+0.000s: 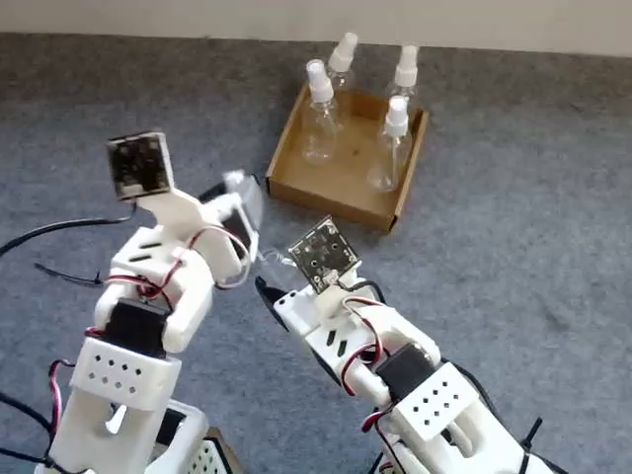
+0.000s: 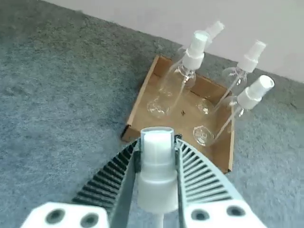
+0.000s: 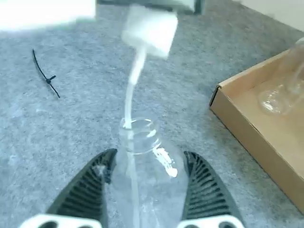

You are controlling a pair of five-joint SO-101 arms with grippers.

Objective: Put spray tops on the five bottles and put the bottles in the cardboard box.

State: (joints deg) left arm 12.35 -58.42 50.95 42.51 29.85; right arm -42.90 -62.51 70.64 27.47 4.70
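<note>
Currently left jaws clamp spray top (image 2: 156, 175), tube (image 3: 130, 90) tip in bottle (image 3: 152, 171) gripped by right jaws, near cardboard box (image 1: 296, 190). Risk: slanted tube could bind at neck (image 3: 138, 129), cap seats crooked.

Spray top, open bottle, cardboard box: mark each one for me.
spray top (image 2: 156, 173), left wrist view, on its white collar.
open bottle (image 3: 142, 137), right wrist view, on the clear neck below the rim.
cardboard box (image 1: 331, 204), high view, on its near side wall.
</note>
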